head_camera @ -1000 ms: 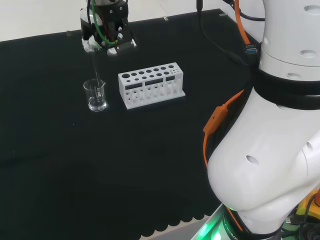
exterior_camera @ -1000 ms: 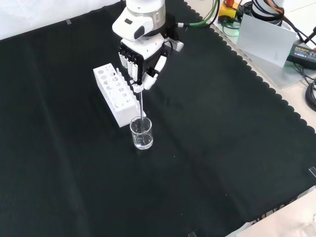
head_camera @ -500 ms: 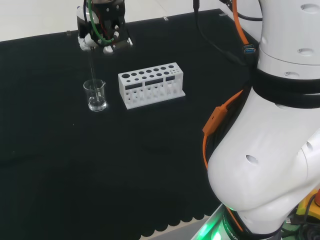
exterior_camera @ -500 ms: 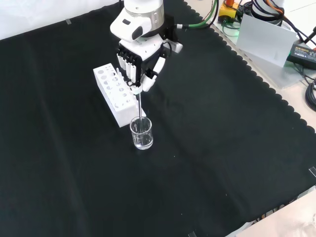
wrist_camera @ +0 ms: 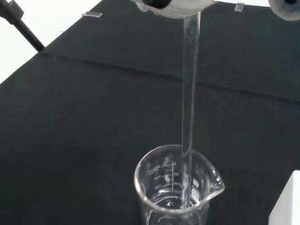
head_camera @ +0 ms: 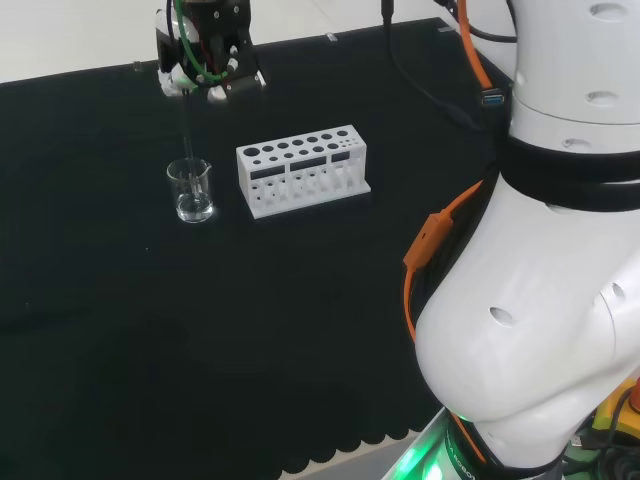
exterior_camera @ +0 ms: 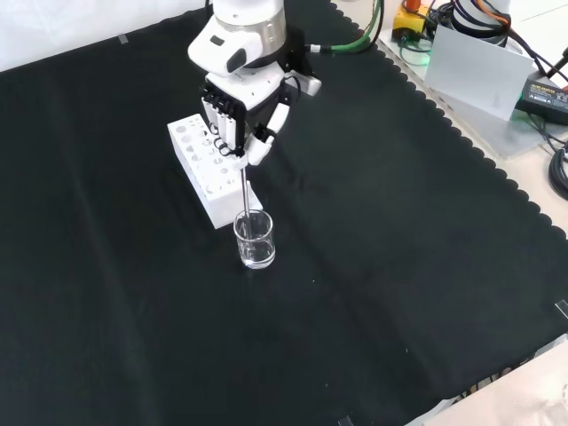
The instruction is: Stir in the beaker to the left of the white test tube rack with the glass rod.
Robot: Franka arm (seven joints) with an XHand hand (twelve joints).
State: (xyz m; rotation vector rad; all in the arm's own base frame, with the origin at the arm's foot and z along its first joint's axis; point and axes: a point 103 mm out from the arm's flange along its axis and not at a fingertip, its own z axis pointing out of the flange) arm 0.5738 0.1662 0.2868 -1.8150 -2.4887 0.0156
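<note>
A small clear glass beaker (head_camera: 190, 191) (exterior_camera: 255, 240) (wrist_camera: 177, 190) stands on the black cloth, left of the white test tube rack (head_camera: 303, 170) (exterior_camera: 209, 169) in the head view. The hand (head_camera: 207, 72) (exterior_camera: 238, 120) hangs above the beaker, its fingers curled round the top of a thin glass rod (head_camera: 188, 135) (exterior_camera: 246, 188) (wrist_camera: 189, 93). The rod hangs nearly upright. In the wrist view its lower end reaches down inside the beaker, close to the rim's inner side. The beaker holds a little clear liquid at the bottom.
The rack stands close beside the beaker, with a corner of it (wrist_camera: 287, 206) seen in the wrist view. The arm's big white links (head_camera: 540, 250) take up the right of the head view. Cables and boxes (exterior_camera: 479, 62) lie beyond the cloth's scalloped edge.
The hand has shifted slightly left in the front view. The rod's tip sits about as high in the beaker as before. The beaker and rack have stayed put.
</note>
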